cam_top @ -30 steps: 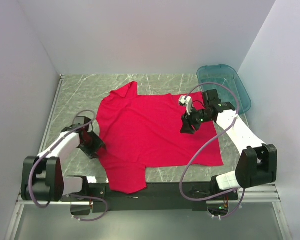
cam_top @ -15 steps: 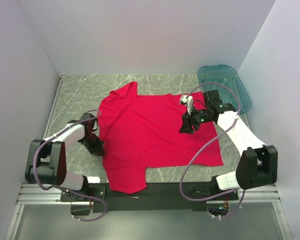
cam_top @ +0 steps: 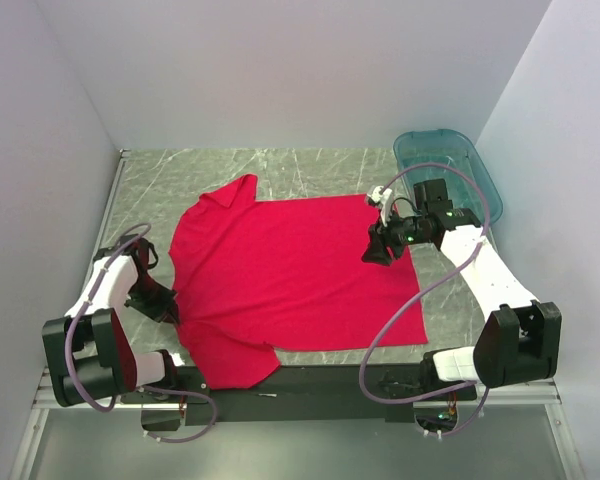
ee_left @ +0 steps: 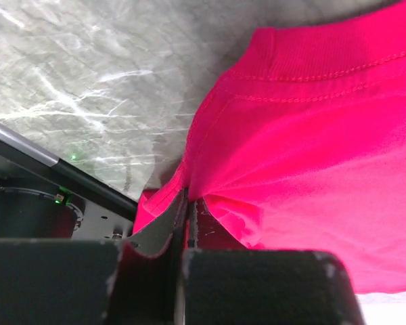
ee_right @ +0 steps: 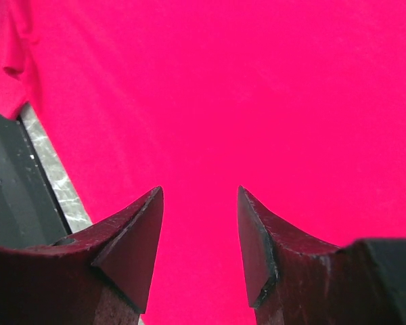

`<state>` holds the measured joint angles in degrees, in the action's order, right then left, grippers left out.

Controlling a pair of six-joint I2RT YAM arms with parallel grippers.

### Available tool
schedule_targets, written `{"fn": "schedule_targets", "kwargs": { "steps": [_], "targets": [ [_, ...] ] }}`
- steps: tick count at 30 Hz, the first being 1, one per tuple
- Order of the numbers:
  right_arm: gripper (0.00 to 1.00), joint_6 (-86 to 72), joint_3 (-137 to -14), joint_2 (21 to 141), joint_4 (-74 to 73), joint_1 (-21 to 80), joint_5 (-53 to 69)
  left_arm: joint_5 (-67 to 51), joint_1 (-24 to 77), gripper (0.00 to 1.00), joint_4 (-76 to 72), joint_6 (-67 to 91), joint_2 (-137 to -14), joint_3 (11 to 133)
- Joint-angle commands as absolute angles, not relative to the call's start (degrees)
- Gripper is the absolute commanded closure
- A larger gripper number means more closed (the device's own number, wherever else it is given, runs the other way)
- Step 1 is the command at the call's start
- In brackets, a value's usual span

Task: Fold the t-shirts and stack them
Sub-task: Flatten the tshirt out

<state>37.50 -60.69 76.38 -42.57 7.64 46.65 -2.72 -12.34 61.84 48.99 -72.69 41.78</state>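
Left gripper (ee_left: 188, 206) pinches the shirt (cam_top: 290, 270) at its left edge; right gripper (ee_right: 199, 230) hangs over its right side, jaws apart, holding nothing.

The shirt (cam_top: 290, 275) covers most of the table (cam_top: 310, 165). Bare marble shows along the far edge and in a strip down the left, where the left arm (cam_top: 105, 285) stands. The basin (cam_top: 450, 170) fills the far right corner, just behind the right arm (cam_top: 485, 270). Walls (cam_top: 40, 150) close left, far and right.
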Motion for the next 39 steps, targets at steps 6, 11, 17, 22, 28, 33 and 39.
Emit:
{"fn": "schedule_targets", "kwargs": {
  "steps": [6,11,17,22,28,33,39],
  "targets": [
    [0.45,36.4,-66.6,81.9,-41.5,6.7,45.9,-9.8,-14.1,0.67,58.8,40.3,-69.4,52.1],
    [0.45,35.7,-67.8,84.1,-41.7,6.8,47.6,-23.3,-13.1,0.01,38.3,39.1,-63.7,52.3],
    [0.44,35.5,-67.9,84.5,-41.7,6.8,46.4,-33.2,-8.7,0.0,8.2,48.9,-79.8,51.6],
    [0.44,34.1,-67.6,84.5,-40.3,6.7,45.0,-31.4,-4.6,0.06,-1.0,53.3,-94.4,60.1],
    [0.44,33.0,-66.5,85.1,-38.9,6.6,44.3,-27.7,-1.8,0.6,4.2,55.4,-110.9,74.5],
    [0.44,32.9,-65.8,85.5,-38.5,6.6,43.7,-22.6,-1.1,0.63,8.3,55.9,-115.8,80.7],
    [0.44,33.0,-66.0,86.4,-38.4,6.6,43.6,-20.0,-0.9,0.62,11.5,55.6,-117.7,82.8]
  ]
}}
